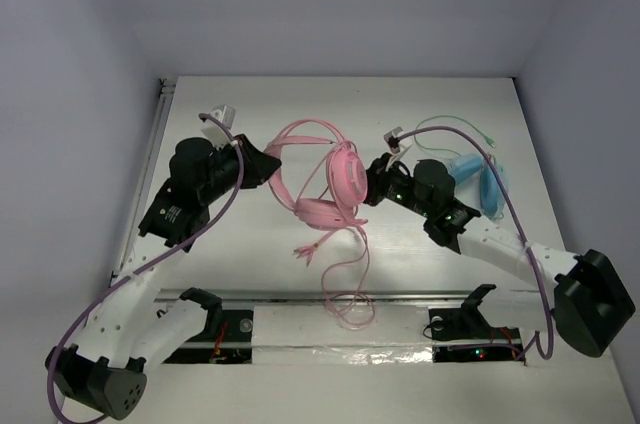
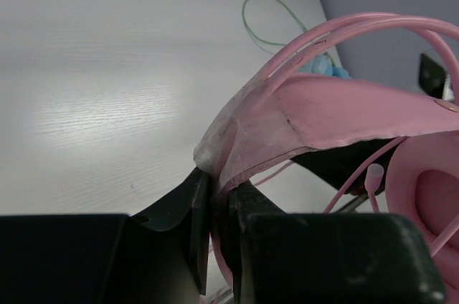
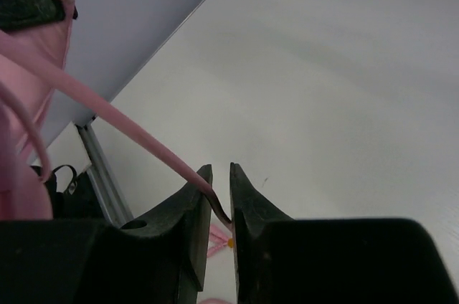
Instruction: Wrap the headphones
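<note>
The pink headphones (image 1: 345,176) are held up over the middle of the table, between my two grippers. Their thin pink cable (image 1: 352,289) hangs down and lies in loops near the front rail. My left gripper (image 1: 272,162) is shut on the headband's wide pink strap (image 2: 337,114), seen close up in the left wrist view, where the jaws (image 2: 219,193) pinch its edge. One ear cup (image 2: 427,193) shows at the right. My right gripper (image 1: 372,184) sits beside the ear cup. In the right wrist view its jaws (image 3: 221,193) are slightly open around the cable (image 3: 107,110), which runs up to the left.
Light blue headphones (image 1: 482,182) with a green cable (image 1: 450,129) lie at the back right, behind my right arm; they also show in the left wrist view (image 2: 323,67). A metal rail (image 1: 150,159) runs along the left edge. A slotted front rail (image 1: 300,296) crosses near the arm bases.
</note>
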Motion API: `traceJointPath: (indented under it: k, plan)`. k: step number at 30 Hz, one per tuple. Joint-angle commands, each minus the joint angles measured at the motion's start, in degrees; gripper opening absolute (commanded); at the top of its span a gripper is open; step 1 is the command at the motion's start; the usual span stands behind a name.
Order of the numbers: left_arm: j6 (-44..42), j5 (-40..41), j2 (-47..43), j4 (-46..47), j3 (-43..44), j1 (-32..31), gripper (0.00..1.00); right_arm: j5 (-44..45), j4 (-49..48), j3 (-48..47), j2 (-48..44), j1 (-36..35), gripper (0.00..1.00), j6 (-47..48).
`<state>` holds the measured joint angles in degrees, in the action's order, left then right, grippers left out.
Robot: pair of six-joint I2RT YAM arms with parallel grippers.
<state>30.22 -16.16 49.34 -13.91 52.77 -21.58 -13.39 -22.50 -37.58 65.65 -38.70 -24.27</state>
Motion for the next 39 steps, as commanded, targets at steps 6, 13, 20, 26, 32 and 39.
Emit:
traceJointPath:
  k: [6,13,20,26,32,39]
  plan:
    - [8.5,-5.9,0.7,12.8,7.0,1.0,0.0,-3.7,-20.5,5.1,5.3,0.4,0.23,-5.5]
    - [12.5,-9.0,3.5,17.6,11.4,2.3,0.0,-3.5,-30.7,9.1,10.7,0.4,0.25,-9.1]
    - [14.7,-9.0,4.8,19.9,13.3,2.9,0.0,-2.7,-33.8,9.5,14.0,0.4,0.3,-9.3]
    - [16.0,-9.5,6.2,20.8,15.7,2.9,0.0,-3.4,-36.3,8.3,18.5,0.4,0.33,-9.2]
    - [17.4,-8.0,6.6,21.5,17.3,2.9,0.0,-5.2,-39.9,8.6,20.5,0.4,0.3,-10.6]
    - [21.4,2.4,8.0,24.7,16.1,2.9,0.0,-8.2,-38.8,7.8,19.7,-2.2,0.0,-13.7]
